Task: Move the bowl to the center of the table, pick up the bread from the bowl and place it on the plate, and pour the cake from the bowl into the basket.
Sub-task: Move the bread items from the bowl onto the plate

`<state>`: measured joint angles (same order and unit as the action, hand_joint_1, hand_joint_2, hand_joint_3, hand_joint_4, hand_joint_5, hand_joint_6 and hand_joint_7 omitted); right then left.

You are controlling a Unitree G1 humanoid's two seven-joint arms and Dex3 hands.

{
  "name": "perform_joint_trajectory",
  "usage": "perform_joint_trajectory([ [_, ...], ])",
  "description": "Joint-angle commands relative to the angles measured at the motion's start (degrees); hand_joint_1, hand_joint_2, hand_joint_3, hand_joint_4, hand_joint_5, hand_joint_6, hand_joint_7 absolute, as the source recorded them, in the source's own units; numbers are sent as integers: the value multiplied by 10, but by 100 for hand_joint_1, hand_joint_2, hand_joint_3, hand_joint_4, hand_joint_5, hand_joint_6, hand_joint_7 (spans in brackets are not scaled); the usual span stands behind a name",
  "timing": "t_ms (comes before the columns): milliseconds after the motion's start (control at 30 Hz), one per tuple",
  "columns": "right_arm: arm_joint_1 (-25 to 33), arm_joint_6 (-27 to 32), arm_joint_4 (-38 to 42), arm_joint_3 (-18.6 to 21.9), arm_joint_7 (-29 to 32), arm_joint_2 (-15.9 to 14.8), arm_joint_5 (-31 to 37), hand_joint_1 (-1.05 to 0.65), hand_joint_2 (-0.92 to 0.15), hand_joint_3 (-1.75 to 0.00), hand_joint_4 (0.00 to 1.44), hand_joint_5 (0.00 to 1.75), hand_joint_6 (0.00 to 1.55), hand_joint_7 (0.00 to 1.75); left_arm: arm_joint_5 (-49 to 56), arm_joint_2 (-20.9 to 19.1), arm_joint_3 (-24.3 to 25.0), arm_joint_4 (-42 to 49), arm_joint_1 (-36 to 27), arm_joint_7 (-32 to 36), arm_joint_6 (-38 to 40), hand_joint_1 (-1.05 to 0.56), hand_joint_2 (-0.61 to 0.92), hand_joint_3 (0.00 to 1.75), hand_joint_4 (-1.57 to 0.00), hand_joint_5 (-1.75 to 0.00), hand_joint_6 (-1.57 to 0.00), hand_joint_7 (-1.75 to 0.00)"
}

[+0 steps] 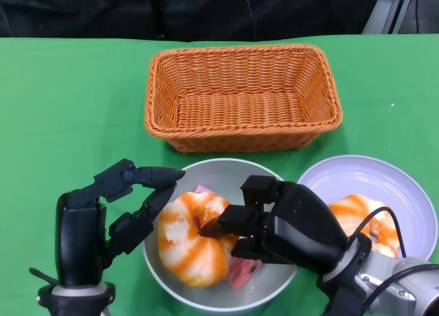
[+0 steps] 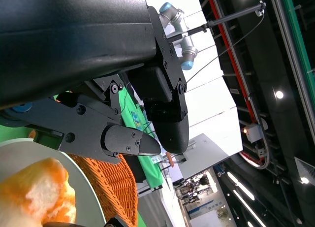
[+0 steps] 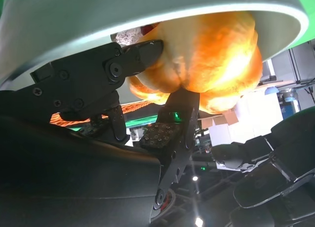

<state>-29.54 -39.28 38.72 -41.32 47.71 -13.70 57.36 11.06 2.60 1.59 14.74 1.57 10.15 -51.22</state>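
Observation:
The grey bowl (image 1: pixel 226 167) sits at the table's near middle, between my hands. In it lies an orange-striped bread (image 1: pixel 186 239) on top of a pink cake (image 1: pixel 241 273). My right hand (image 1: pixel 282 224) reaches into the bowl from the right and grips this bread; in the right wrist view its fingers (image 3: pixel 140 54) press into the bread (image 3: pixel 216 54) under the bowl's rim (image 3: pixel 147 15). My left hand (image 1: pixel 120 206) stands at the bowl's left rim, fingers apart and holding nothing. Its fingertips (image 2: pixel 135 144) hang over the bowl (image 2: pixel 86 187) and bread (image 2: pixel 34 190).
A white plate (image 1: pixel 357 173) at the right carries another orange-striped bread (image 1: pixel 365 219), partly hidden by my right wrist. The woven orange basket (image 1: pixel 240 96) stands empty just behind the bowl. Green cloth (image 1: pixel 68 110) covers the table.

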Motion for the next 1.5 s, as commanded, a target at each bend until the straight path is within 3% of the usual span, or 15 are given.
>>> perform_joint_trajectory([
  [33, -4, -8, -2, 8, 12, -4, -2, -16, -91, 0, 74, 163, 86, 87, -5, -10, 2, 3, 2, -3, -10, -18, 92, 21, -86, -95, -103, -47],
  [400, -3, -13, -5, 11, 22, -6, -3, -12, -91, -1, 72, 167, 82, 97, -9, -11, 2, 12, 6, -3, -16, -19, 92, 20, -86, -95, -103, -47],
  [567, 3, -30, -20, 23, 15, -14, -18, -8, -91, -2, 69, 174, 66, 135, -3, -10, 4, 4, 3, 0, -9, -20, 92, 21, -86, -95, -103, -46],
  [733, 14, -40, -47, 49, 1, -26, -34, -8, -92, -4, 68, 175, 62, 143, -1, -12, 7, 7, 4, 2, -9, -19, 92, 21, -86, -94, -104, -46],
  [800, 16, -43, -54, 57, -7, -31, -40, -8, -92, -6, 66, 174, 62, 140, -1, -14, 8, 10, 6, 1, -10, -19, 92, 21, -87, -94, -104, -46],
  [900, 23, -45, -69, 71, -24, -41, -49, -8, -89, -8, 70, 165, 75, 115, 2, -17, 13, 16, 10, 4, -13, -19, 92, 21, -86, -94, -104, -46],
  [1000, 32, -52, -81, 86, -31, -46, -56, -9, -88, -11, 75, 153, 81, 102, 6, -23, 18, 23, 14, 6, -15, -21, 92, 22, -86, -94, -103, -46],
  [1300, 64, -56, -125, 125, -45, -55, -68, -14, -85, -7, 78, 153, 89, 83, 7, -27, 24, 40, 20, 10, -19, -24, 92, 19, -86, -94, -103, -47],
  [1500, 82, -52, -149, 146, -56, -52, -72, -9, -87, -11, 79, 150, 88, 87, 2, -27, 23, 44, 21, 6, -21, -23, 92, 18, -86, -95, -103, -46],
])
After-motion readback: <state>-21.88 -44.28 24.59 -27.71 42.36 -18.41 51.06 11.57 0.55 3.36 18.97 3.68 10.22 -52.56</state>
